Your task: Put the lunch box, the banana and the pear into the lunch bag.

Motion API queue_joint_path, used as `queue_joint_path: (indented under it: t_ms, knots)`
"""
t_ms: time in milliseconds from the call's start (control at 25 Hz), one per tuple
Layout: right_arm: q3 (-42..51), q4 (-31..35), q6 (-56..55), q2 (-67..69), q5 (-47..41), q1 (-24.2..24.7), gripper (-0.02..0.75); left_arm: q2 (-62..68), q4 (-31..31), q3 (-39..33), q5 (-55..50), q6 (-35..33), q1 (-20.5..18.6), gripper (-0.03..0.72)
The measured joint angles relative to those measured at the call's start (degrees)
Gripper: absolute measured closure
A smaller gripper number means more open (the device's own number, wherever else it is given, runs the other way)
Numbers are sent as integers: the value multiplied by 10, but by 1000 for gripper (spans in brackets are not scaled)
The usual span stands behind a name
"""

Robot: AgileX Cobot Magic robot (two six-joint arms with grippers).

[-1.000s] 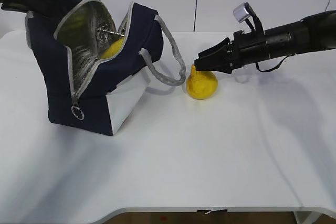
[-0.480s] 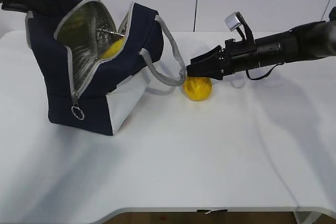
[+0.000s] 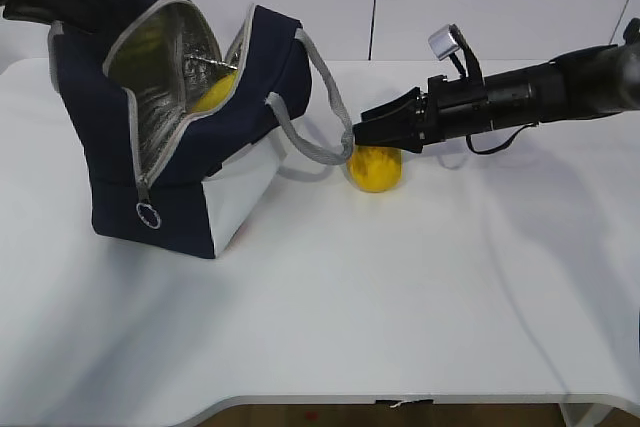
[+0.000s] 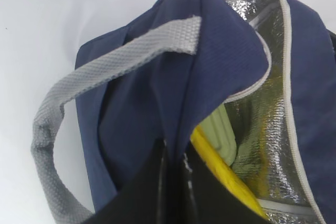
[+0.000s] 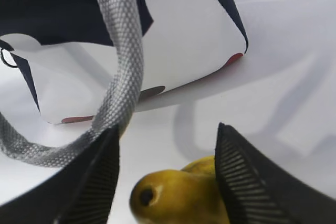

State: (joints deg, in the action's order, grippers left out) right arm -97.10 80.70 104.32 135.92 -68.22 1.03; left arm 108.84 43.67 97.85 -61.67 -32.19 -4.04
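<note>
Between my right gripper's (image 5: 165, 177) fingers (image 5: 247, 182), which stood apart, was the pear (image 3: 375, 168), upright on the white table (image 3: 400, 287); the wrist view showed a finger on each side of it, but contact could not be told. Just left of that, the near grey handle (image 3: 310, 147) of the lunch bag (image 3: 170, 117) hung down, its loop close beside the pear, and behind it sat the bag's white panel (image 5: 173, 45) with red and brown dots. My right arm (image 3: 530, 92) reached in low from the right edge. Over on the left, my left gripper (image 4: 173, 182) was clamped tight on the navy fabric at the bag's top rim, jaws together, propping the mouth wide. Silver foil lining (image 3: 165, 57) showed through the opening. Inside the bag, the banana (image 4: 220, 174) leaned along the wall and the pale green lid of the lunch box (image 4: 218, 137) sat right behind it. Zipper ring pull (image 3: 148, 214) hung at the bag's front corner.
</note>
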Motion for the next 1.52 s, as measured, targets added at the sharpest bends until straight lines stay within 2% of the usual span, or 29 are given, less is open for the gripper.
queue_joint_path:
  t_ms: [80, 240, 360, 680, 960, 1520]
  knots:
    - [0, 0, 0, 0, 0, 0, 295, 0, 0, 0, 0, 0, 0, 690]
    - [0, 0, 1, 1, 0, 0, 403, 0, 0, 0, 0, 0, 0, 690]
    - [-2, 1, 1, 1, 2, 0, 444, 0, 2, 0, 0, 0, 0, 690]
    - [-3, 2, -2, 1, 7, 0, 459, 0, 3, 0, 0, 0, 0, 690]
    - [-3, 2, -4, 1, 15, 0, 509, 0, 3, 0, 0, 0, 0, 690]
    - [-24, -22, -47, 0, 17, 7, 519, 0, 3, 0, -1, -1, 0, 690]
